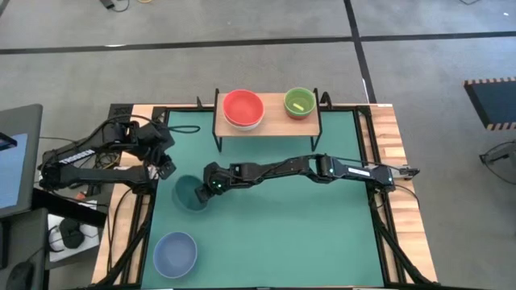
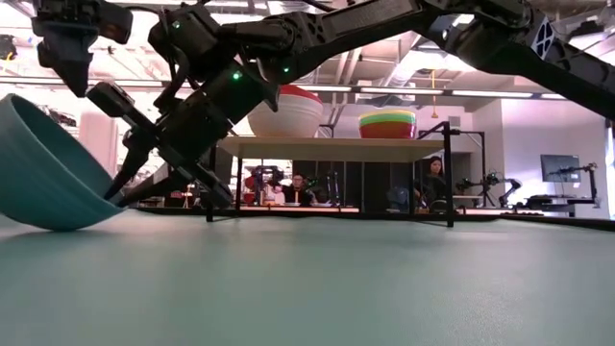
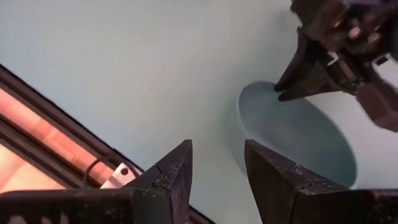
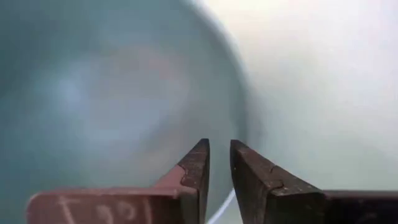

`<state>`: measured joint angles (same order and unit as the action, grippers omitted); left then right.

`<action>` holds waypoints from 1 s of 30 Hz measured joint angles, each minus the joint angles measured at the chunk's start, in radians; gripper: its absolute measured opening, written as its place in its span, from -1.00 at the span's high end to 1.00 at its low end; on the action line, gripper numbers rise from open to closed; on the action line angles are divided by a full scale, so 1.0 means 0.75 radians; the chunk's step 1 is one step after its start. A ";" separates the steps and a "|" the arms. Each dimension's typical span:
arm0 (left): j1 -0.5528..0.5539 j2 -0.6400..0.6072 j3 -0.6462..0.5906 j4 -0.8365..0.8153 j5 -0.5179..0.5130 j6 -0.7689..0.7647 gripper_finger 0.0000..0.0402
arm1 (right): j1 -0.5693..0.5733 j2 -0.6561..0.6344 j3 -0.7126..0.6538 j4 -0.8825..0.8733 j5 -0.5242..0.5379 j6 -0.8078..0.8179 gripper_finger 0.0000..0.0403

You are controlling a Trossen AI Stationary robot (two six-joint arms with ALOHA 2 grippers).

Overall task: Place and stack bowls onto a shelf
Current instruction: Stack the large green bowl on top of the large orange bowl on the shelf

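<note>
A dark teal bowl (image 1: pixel 188 196) sits tilted on the green mat (image 1: pixel 282 234), left of the middle; in the low view the bowl (image 2: pixel 43 173) rests on its underside with its far rim raised. My right gripper (image 1: pixel 208 188) reaches across the mat and is slightly open at the bowl's near rim. My left gripper (image 1: pixel 167 167) hovers open above the mat's left edge, short of the bowl, holding nothing. On the shelf (image 1: pixel 274 121) at the far edge stand a red bowl (image 1: pixel 243 106) nested in a white one and a green bowl (image 1: pixel 299 102). A pale blue bowl (image 1: pixel 175 253) sits near the front left. My right gripper straddles the teal bowl's rim (image 4: pixel 224 204) on the side toward the table's right, one finger inside the bowl and one outside. The fingers (image 2: pixel 123 178) slant down from the right. The rim between them is low near the mat, the opposite rim is up, and the bowl's underside (image 2: pixel 58 223) stays on the mat.
The shelf's black legs (image 2: pixel 449 178) stand on the mat's far part. Cables and a black frame run along the table's left edge (image 1: pixel 121 201). In the low view people (image 2: pixel 298 187) sit in the room behind the table. Bare mat spreads over the middle and right.
</note>
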<state>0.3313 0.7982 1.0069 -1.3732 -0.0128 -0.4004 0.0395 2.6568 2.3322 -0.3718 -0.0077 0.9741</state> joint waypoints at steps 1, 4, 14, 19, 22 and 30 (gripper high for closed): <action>0.000 0.000 0.000 -0.010 0.000 -0.001 0.35 | 0.001 0.000 0.000 0.007 0.009 0.003 0.53; 0.000 -0.003 -0.034 -0.016 0.002 -0.011 0.35 | 0.002 0.000 0.000 0.032 0.012 0.002 0.39; 0.000 -0.001 -0.262 -0.066 0.114 -0.078 0.35 | 0.029 -0.001 0.000 -0.004 0.179 -0.057 -0.18; 0.000 -0.001 -0.307 -0.013 0.154 -0.071 0.35 | 0.057 -0.051 0.004 -0.078 0.312 -0.121 -0.24; -0.002 0.000 -0.326 0.033 0.194 -0.069 0.35 | 0.065 -0.086 -0.001 -0.178 0.361 -0.120 -0.24; -0.025 0.001 -0.335 0.163 0.190 -0.087 0.35 | 0.021 -0.071 0.000 -0.253 0.333 -0.043 -0.24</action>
<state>0.3129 0.7986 0.7555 -1.2506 0.1299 -0.4656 0.0554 2.6034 2.3325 -0.5613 0.2420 0.9420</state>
